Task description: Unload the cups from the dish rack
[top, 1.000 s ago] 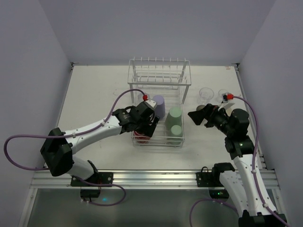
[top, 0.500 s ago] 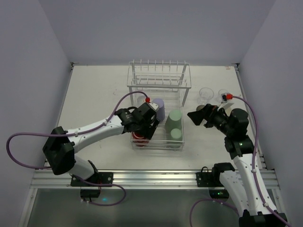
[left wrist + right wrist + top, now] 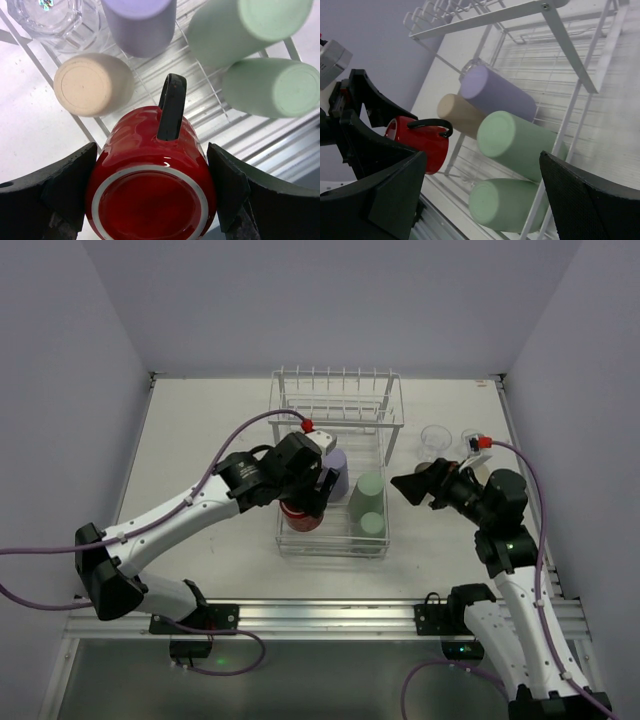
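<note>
My left gripper (image 3: pixel 303 502) (image 3: pixel 152 192) is shut on a red cup (image 3: pixel 298 518) (image 3: pixel 150 170) (image 3: pixel 417 142) with a black handle, its jaws pressing both sides, base towards the camera. It hangs just above the near left corner of the white dish rack (image 3: pixel 390 425) (image 3: pixel 200 100) (image 3: pixel 570 55). Inside the rack lie a lavender cup (image 3: pixel 337 462) (image 3: pixel 140 25) (image 3: pixel 500 95), a tan cup (image 3: pixel 92 85) (image 3: pixel 462 115), two pale green cups (image 3: pixel 368 488) (image 3: pixel 373 522) (image 3: pixel 272 87) (image 3: pixel 520 142) and a clear cup (image 3: pixel 47 17). My right gripper (image 3: pixel 408 486) (image 3: pixel 482 200) is open beside the rack's right wall, holding nothing.
Two clear cups (image 3: pixel 434 440) (image 3: pixel 470 440) stand on the table to the right of the rack, behind my right arm. The rack's raised pronged shelf (image 3: pixel 335 375) spans its far end. Side walls close the table in on both sides.
My left gripper has closed on the red cup and lifted it, the arm rising. The right arm has stayed almost still.
</note>
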